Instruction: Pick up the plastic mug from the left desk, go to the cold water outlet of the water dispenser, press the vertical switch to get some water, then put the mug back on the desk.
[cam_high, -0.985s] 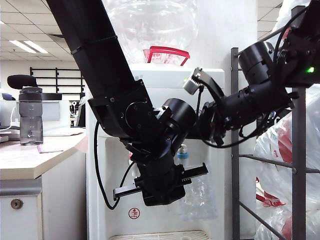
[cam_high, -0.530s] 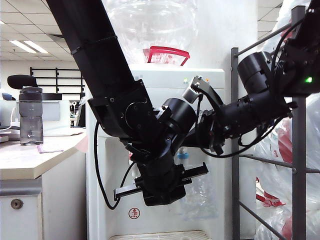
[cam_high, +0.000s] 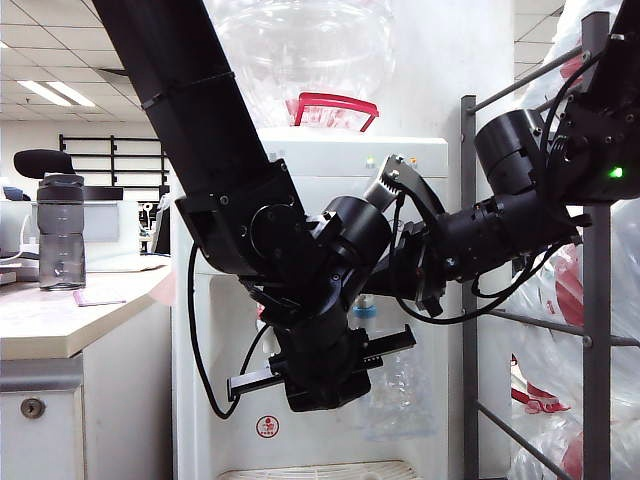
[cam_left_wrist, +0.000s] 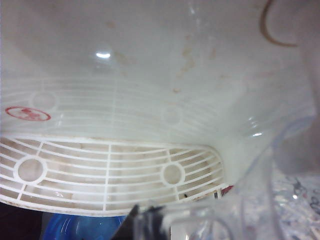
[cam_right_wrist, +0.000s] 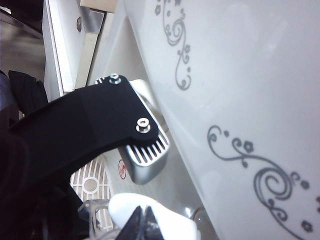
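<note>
the right gripper (cam_high: 385, 180) lowers toward the vertical switch (cam_right_wrist: 150, 220) (jaw state unclear); the left gripper (cam_high: 322, 368) holds the plastic mug (cam_high: 395, 395) beneath.

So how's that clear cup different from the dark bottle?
The plastic mug is clear and crinkled; the bottle is smoky grey, black-capped. The mug hangs in the left gripper before the water dispenser; the bottle stands on the desk. The right gripper is higher, at the dispenser's front. Both are see-through.
</note>
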